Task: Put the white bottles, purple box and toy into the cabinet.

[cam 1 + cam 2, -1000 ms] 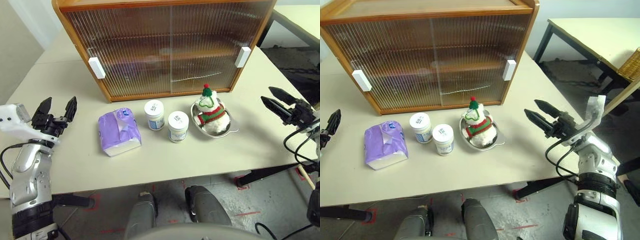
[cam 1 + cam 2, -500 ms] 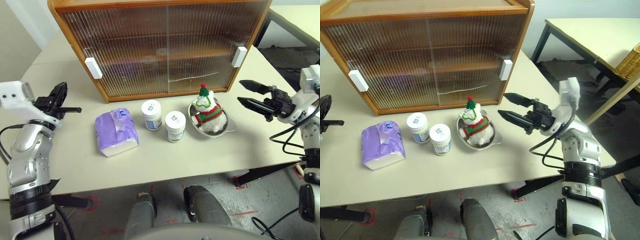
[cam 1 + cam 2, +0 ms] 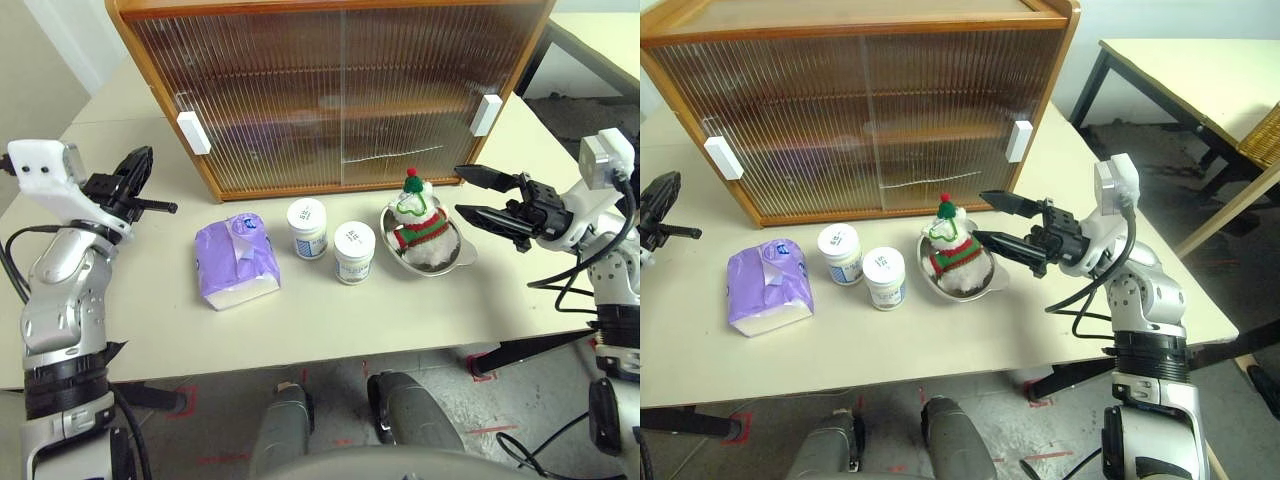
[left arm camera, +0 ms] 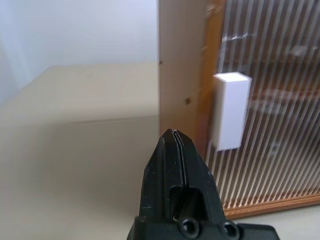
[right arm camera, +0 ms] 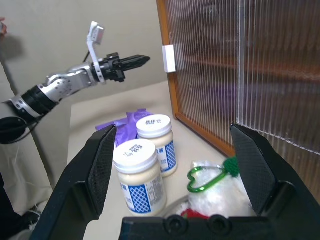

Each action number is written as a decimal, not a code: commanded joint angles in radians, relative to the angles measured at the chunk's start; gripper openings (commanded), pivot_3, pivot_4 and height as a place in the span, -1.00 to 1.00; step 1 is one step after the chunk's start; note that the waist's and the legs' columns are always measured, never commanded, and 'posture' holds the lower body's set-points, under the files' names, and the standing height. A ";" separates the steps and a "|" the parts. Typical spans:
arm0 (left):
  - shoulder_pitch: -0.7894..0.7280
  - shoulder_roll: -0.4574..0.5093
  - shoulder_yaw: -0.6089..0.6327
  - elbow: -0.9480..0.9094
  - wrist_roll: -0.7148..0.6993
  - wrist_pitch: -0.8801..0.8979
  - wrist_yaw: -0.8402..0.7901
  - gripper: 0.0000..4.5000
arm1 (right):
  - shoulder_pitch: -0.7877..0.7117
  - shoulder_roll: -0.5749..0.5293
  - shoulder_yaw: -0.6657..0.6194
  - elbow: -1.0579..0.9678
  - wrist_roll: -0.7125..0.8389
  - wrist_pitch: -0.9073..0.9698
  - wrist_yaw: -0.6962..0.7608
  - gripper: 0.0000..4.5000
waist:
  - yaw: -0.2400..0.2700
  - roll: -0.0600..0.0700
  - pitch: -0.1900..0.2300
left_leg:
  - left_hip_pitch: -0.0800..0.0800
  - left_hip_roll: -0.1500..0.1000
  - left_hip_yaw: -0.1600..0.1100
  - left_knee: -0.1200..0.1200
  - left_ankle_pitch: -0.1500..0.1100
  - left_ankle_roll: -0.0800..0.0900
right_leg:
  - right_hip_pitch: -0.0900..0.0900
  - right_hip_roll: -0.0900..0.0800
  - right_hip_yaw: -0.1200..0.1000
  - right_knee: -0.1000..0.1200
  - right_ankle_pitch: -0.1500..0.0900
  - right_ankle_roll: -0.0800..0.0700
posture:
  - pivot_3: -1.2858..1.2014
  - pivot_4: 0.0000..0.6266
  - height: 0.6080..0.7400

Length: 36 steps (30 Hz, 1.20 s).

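The cabinet (image 3: 330, 90) stands at the back of the table with both ribbed doors closed. In front of it lie the purple box (image 3: 236, 261), two white bottles (image 3: 307, 228) (image 3: 354, 251) and the toy (image 3: 418, 225), which sits in a steel bowl (image 3: 452, 262). My left gripper (image 3: 168, 207) is shut and empty, pointing at the cabinet's left side just below the white left handle (image 4: 230, 111). My right gripper (image 3: 470, 194) is open, level, with its fingers just right of the toy and apart from it.
The right door's white handle (image 3: 487, 114) is near the cabinet's right edge. A second table (image 3: 1200, 70) stands off to the right. The table's front edge runs close below the objects.
My left gripper has shut and risen toward the cabinet's left handle. My right gripper, still open, has swung left to beside the toy.
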 commanded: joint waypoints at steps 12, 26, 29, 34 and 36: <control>-0.135 0.006 -0.066 0.187 0.040 -0.044 -0.082 -0.98 | 0.021 0.025 0.039 -0.079 0.011 0.005 -0.031 1.00 | 0.005 0.000 0.000 | -0.001 0.000 0.000 0.000 0.000 0.000 | -0.001 0.000 0.000 0.000 0.001 -0.001 | -0.12 -0.59 1.00; -0.160 -0.080 -0.128 0.142 0.049 -0.028 -0.066 -0.98 | 0.064 0.024 0.026 -0.130 0.032 0.012 -0.083 1.00 | 0.012 -0.001 0.000 | -0.004 -0.001 0.000 0.001 0.000 0.000 | 0.000 0.000 0.000 -0.002 0.000 0.001 | -0.14 -0.64 1.00; -0.158 -0.100 -0.132 0.132 0.050 -0.022 -0.055 -0.98 | 0.058 0.031 0.030 -0.126 0.031 0.009 -0.088 1.00 | 0.016 -0.002 -0.001 | -0.005 -0.002 0.001 0.003 0.000 0.001 | 0.000 0.000 0.000 -0.003 0.000 0.001 | -0.14 -0.65 1.00; -0.155 -0.108 -0.131 0.134 0.051 -0.024 -0.055 -0.98 | 0.051 0.039 0.038 -0.112 0.025 0.001 -0.079 1.00 | 0.023 -0.002 -0.001 | -0.007 -0.005 0.001 0.007 -0.001 0.002 | 0.001 0.001 -0.001 -0.003 0.002 0.000 | -0.13 -0.67 1.00; -0.156 -0.107 -0.132 0.135 0.051 -0.025 -0.056 -0.98 | 0.047 0.042 0.038 -0.108 0.024 0.001 -0.078 1.00 | 0.025 -0.002 -0.001 | -0.008 -0.005 0.000 0.010 -0.001 0.003 | 0.001 0.001 -0.002 -0.003 0.003 0.000 | -0.12 -0.68 1.00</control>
